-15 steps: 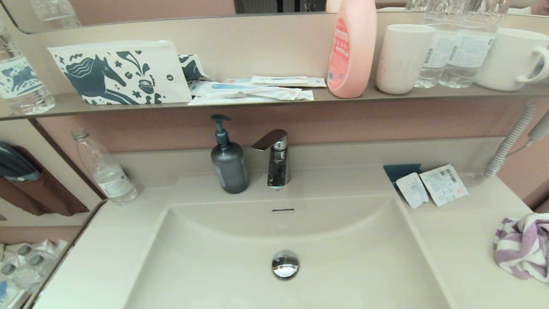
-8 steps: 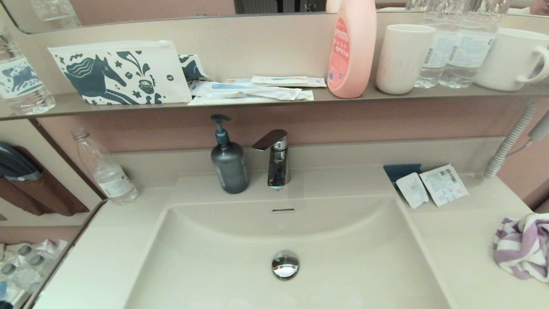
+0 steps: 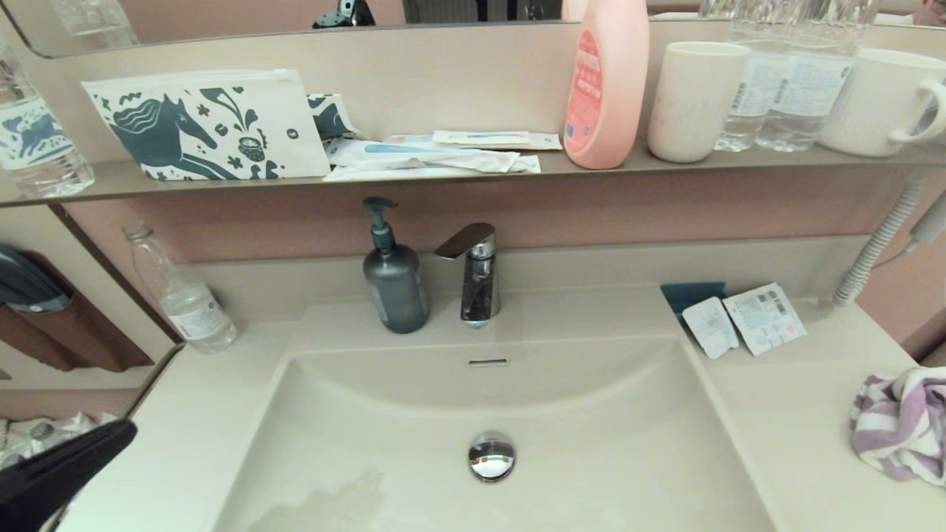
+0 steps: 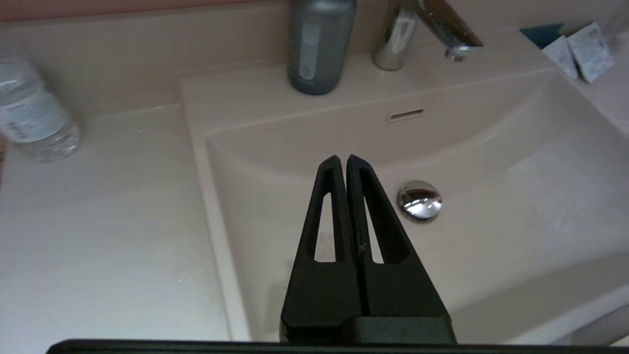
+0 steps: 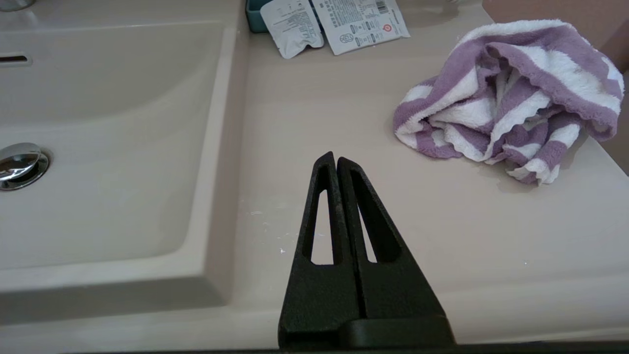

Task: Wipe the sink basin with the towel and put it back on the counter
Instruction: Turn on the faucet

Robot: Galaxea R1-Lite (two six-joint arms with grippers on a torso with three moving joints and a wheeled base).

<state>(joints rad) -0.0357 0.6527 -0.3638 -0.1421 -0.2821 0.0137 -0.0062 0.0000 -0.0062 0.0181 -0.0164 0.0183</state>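
A crumpled purple-and-white striped towel (image 3: 902, 425) (image 5: 511, 98) lies on the cream counter (image 3: 783, 414) to the right of the sink basin (image 3: 591, 443). The basin has a chrome drain plug (image 3: 491, 456) (image 4: 419, 200) and an overflow slot (image 3: 488, 362). My left gripper (image 3: 126, 432) (image 4: 342, 160) comes in at the lower left, shut and empty, over the basin's left part. My right gripper (image 5: 335, 158) does not show in the head view; in its wrist view it is shut and empty above the counter, apart from the towel.
A grey soap pump bottle (image 3: 395, 284) and a chrome faucet (image 3: 477, 273) stand behind the basin. A clear water bottle (image 3: 181, 295) stands at the back left. Sachets (image 3: 743, 321) lie at the back right. A shelf (image 3: 473, 174) above carries a pouch, a pink bottle and cups.
My left gripper has come into the head view at the lower left. A faint shadow now lies on the basin's front left. The towel has not moved.
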